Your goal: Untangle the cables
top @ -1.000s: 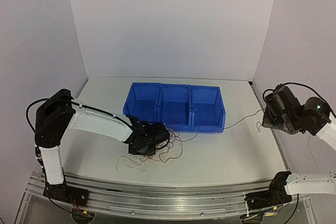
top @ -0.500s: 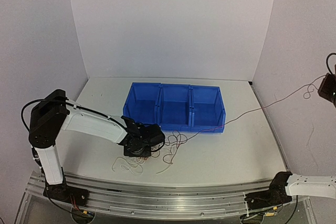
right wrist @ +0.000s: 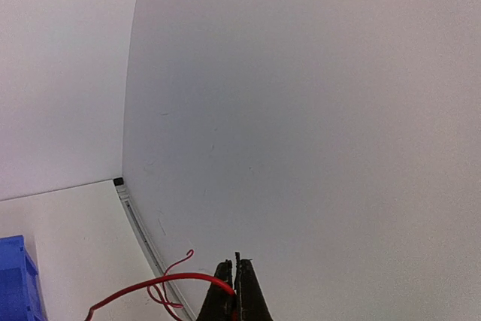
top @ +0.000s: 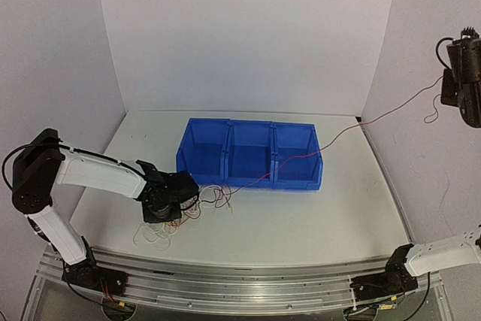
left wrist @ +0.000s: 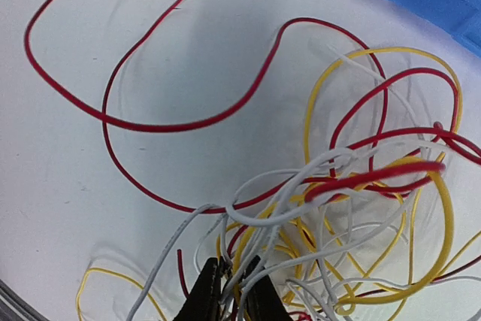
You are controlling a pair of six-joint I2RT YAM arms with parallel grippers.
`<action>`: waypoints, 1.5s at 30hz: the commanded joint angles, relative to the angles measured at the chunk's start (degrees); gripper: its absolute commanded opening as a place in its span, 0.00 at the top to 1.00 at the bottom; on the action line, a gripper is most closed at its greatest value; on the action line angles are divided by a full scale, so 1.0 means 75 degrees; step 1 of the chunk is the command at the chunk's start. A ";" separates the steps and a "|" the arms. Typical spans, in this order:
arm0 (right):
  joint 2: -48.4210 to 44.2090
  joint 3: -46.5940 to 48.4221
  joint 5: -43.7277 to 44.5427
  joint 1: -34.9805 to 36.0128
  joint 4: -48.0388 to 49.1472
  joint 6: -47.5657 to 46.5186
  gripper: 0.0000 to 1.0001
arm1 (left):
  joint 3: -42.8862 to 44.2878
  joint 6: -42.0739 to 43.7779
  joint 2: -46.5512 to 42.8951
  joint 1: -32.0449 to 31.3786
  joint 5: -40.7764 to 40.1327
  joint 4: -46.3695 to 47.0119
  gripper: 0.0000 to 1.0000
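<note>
- The cables lay in a loose knot of red, yellow and white loops on the table, just in front of the left end of the blue bin.
- The left end effector sat low on the near edge of that knot. Its fingers were almost pressed together, with white strands running through the slim gap, so it appeared to be pinching the bundle and pinning it down.
- The right end effector was raised high by the right wall, its fingers pressed together on the end of one red cable.
- That red cable ran in a nearly straight line from the knot, across the front right of the bin, up to the raised arm. A short curled tail hung past the grip.
- The step in hand looked like drawing a single red strand out while the rest was anchored.
- The far end was hidden in the loops, so it could not be told whether the strand had come free.
- The next move probably called for a steady pull away from the knot with the left pinch kept firm. If the whole bundle began to drag, the pull would need to ease off.
</note>
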 commanded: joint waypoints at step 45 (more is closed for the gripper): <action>0.0240 -0.2128 -1.4576 -0.6130 0.2138 0.0444 1.00 | 0.0963 0.4025 -0.3372 0.0880 0.1057 0.0726 0.00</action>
